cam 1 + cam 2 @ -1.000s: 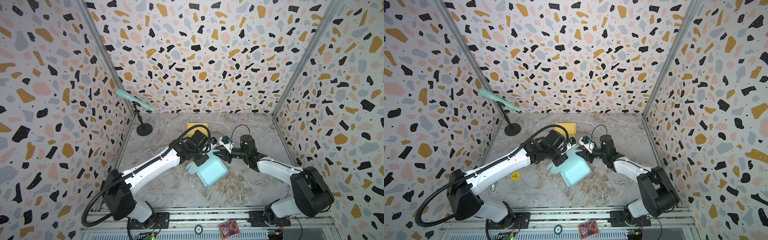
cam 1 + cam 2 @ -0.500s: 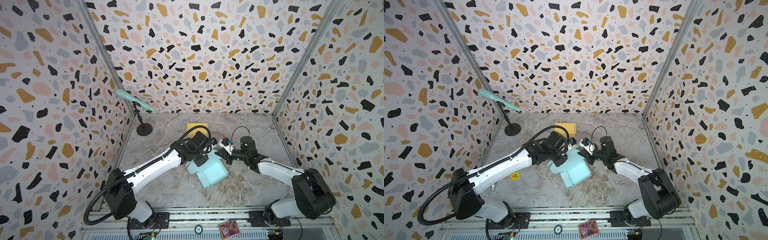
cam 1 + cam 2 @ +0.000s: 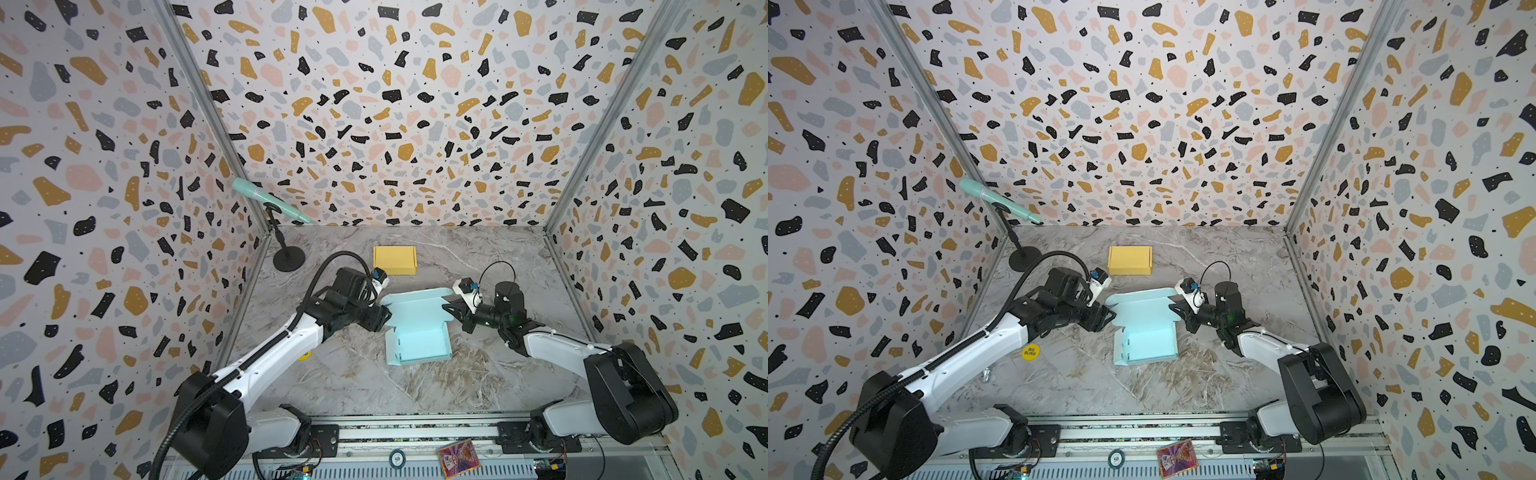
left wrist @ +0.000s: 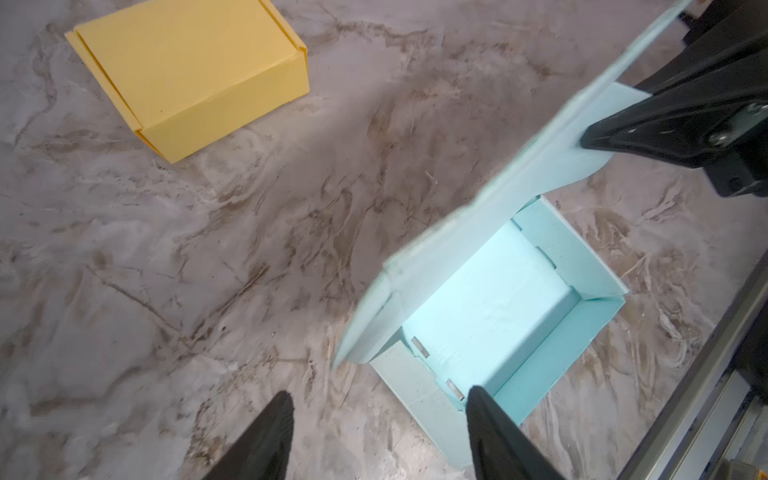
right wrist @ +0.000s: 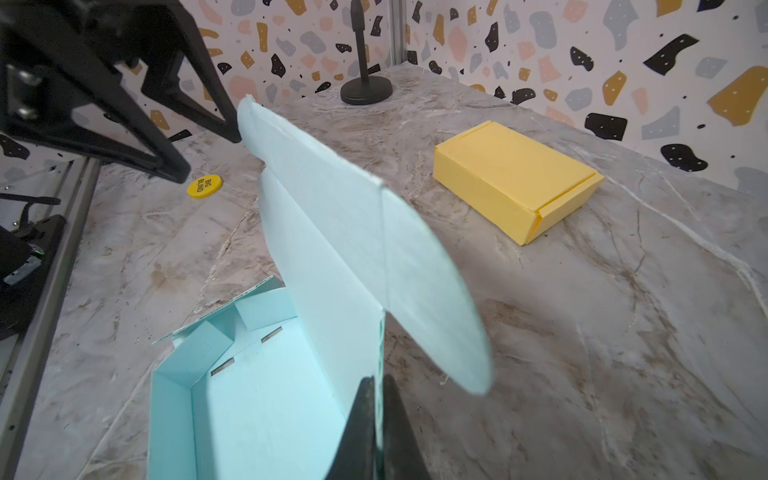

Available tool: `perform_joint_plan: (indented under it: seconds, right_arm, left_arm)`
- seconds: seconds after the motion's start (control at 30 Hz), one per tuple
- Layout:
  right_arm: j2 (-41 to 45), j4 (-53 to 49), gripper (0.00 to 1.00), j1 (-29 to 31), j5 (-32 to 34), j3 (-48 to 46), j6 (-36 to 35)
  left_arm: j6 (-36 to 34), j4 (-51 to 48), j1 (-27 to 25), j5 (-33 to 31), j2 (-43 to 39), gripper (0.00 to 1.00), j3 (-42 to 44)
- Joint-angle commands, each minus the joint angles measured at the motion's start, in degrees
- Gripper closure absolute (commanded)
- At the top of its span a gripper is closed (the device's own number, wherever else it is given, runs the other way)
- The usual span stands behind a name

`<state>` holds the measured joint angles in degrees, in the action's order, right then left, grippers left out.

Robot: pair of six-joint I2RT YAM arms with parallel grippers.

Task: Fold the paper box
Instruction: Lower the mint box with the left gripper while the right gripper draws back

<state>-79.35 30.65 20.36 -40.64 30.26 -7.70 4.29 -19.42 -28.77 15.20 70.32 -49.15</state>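
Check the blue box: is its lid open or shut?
Open. The lid stands raised above the blue box, whose empty inside shows; the right gripper pinches the lid's edge.

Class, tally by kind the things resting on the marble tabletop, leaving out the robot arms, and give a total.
Boxes: 2 (blue box, yellow box)
Microphone: 1
Yellow token: 1
Total: 4
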Motion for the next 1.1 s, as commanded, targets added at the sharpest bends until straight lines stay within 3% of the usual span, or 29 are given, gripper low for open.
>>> perform_joint_plan:
  seconds: [0.0, 0.17, 0.4, 0.5, 0.6, 0.87, 1.07]
  right_arm:
    - [1.2, 3.4, 0.92, -0.3, -0.9, 0.0, 1.9]
    - [0.8, 3.6, 0.9, -0.3, -0.6, 0.0, 2.2]
    - [0.8, 3.1, 0.88, 0.9, 1.5, -0.1, 2.0]
    - [1.0, 1.1, 0.87, 2.8, 4.5, 0.9, 0.9]
    - [0.8, -0.7, 0.79, 3.6, 7.1, 2.2, 1.3]
    - [3.7, -3.3, 0.39, 3.0, 11.7, 3.7, 7.9]
    - [9.4, -7.3, 0.31, 3.2, 14.0, 1.3, 17.0]
  left_arm:
    - [10.2, 11.9, 3.3, 4.3, -2.8, 0.31, 5.2]
    - [15.4, 15.0, 7.2, 8.3, -2.5, 0.37, 11.9]
    - [19.6, 21.5, 7.5, 11.8, 0.4, 0.49, 19.1]
    - [19.2, 21.1, 7.5, 11.0, -0.2, 0.53, 19.5]
    - [18.2, 18.6, 7.5, 9.3, -3.1, 0.53, 17.9]
    - [6.8, 3.3, 4.4, 1.2, -5.4, 0.22, 4.2]
    - [-2.3, -1.4, -2.3, -2.0, 1.7, 0.13, -8.5]
